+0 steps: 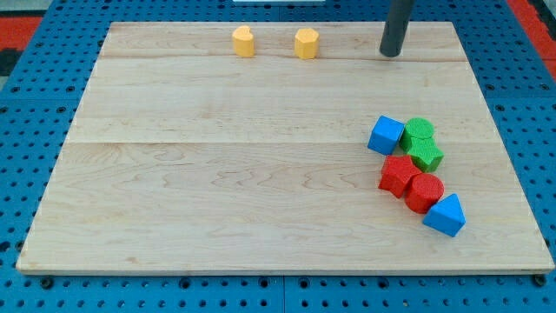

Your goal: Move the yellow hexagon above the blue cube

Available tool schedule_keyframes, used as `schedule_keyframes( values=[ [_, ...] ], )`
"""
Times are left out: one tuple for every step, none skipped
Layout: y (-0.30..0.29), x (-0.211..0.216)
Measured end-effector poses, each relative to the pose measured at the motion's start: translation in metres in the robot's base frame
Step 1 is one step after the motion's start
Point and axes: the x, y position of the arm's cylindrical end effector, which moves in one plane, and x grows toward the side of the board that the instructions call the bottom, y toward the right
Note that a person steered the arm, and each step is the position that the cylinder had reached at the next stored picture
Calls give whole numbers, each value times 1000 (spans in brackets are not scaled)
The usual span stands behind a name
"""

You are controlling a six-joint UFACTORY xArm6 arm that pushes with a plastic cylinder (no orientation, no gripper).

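Observation:
The yellow hexagon (306, 43) sits near the view's top edge of the wooden board, centre. The blue cube (386, 136) lies at the view's right, at the top left of a cluster of blocks. My tip (390, 54) is at the view's top, right of the yellow hexagon by about a hundred pixels and well above the blue cube. It touches no block.
A yellow heart-like block (243, 41) lies left of the hexagon. Beside the blue cube are a green cylinder (419, 130), a green star (425, 154), a red star (399, 175), a red cylinder (425, 192) and a blue triangle (445, 216). The board's edge (287, 269) borders blue pegboard.

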Motion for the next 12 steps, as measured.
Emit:
schedule_keyframes(
  values=[
    [-54, -37],
    [-148, -44],
    [-147, 12],
    [-138, 66],
    [-109, 115],
    [-106, 93],
    [-89, 103],
    [-71, 129],
    [-70, 129],
    [-96, 69],
    [-96, -4],
    [-132, -56]
  ],
)
